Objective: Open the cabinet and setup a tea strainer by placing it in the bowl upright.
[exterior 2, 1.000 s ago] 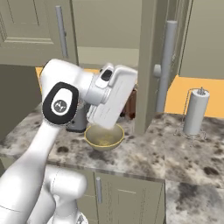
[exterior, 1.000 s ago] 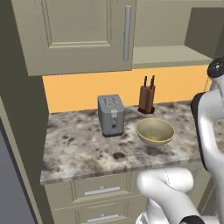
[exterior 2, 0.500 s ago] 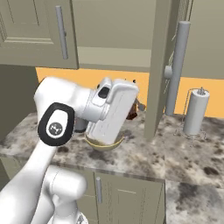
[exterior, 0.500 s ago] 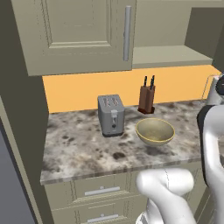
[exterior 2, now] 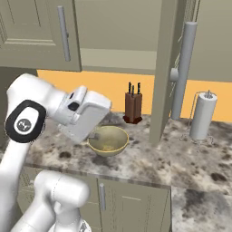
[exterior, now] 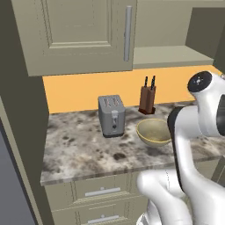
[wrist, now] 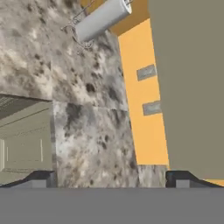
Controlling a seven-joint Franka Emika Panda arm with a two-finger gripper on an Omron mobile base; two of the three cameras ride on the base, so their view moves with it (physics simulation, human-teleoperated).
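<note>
Since the earlier frames the right-hand door of the olive-beige upper wall cabinet (exterior 2: 161,68) has swung wider and now stands edge-on, and the white arm's hand has dropped down and to the left, uncovering the wide yellowish-tan bowl (exterior 2: 108,140). The two-finger gripper (wrist: 113,178) is spread wide with nothing between its dark tips, looking along the speckled grey stone counter (exterior: 79,149) and the orange back wall.

The bowl sits on the counter just beside the grey metal toaster (exterior: 112,115), in front of the brown wooden knife block (exterior 2: 132,108). The small wire-mesh tea strainer is hidden from here, probably deeper in the opened cabinet, of which one pale shelf (exterior: 171,56) is in sight.

A strainer like that is likely light, stiff and a little slippery, and its mesh would dent under a hard squeeze. The thin straight handle, close to the basket, looks the safest place to pinch, since that keeps the basket level for setting it upright.

Counted: one bowl, one toaster, one knife block with three dark handles, one white paper towel roll (exterior 2: 201,117) on its wire stand, and two cabinet doors, one shut and one open
</note>
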